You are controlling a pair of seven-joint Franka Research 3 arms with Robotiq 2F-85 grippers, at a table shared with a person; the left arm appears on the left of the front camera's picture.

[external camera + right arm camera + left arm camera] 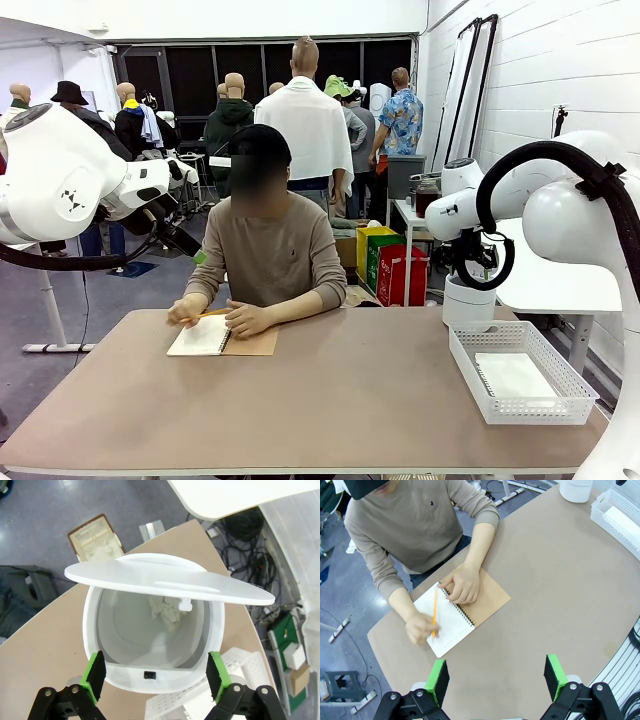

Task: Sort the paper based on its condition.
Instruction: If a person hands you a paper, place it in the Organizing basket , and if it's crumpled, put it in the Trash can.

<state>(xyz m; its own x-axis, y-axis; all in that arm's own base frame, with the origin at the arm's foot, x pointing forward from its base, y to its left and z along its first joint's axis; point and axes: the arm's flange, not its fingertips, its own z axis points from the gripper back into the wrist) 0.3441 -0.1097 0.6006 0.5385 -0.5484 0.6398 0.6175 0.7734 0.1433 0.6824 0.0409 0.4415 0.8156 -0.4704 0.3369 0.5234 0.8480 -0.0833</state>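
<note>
A crumpled white wad of paper (165,612) lies inside the lidded white bin (100,630) at the desk's (330,400) far right, directly beneath the right tool (155,677), whose fingers are spread, released. A flat, smooth sheet (515,375) lies in the white basket (465,355) at the near right. The left tool (495,677) hangs released above the desk, near the person's notebook (455,625).

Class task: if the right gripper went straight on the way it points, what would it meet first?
Probably the rim of the white bin: the right gripper points into its open mouth, fingers spread nearly rim-wide; crumpled paper lies deeper inside. Depth is unclear.
</note>
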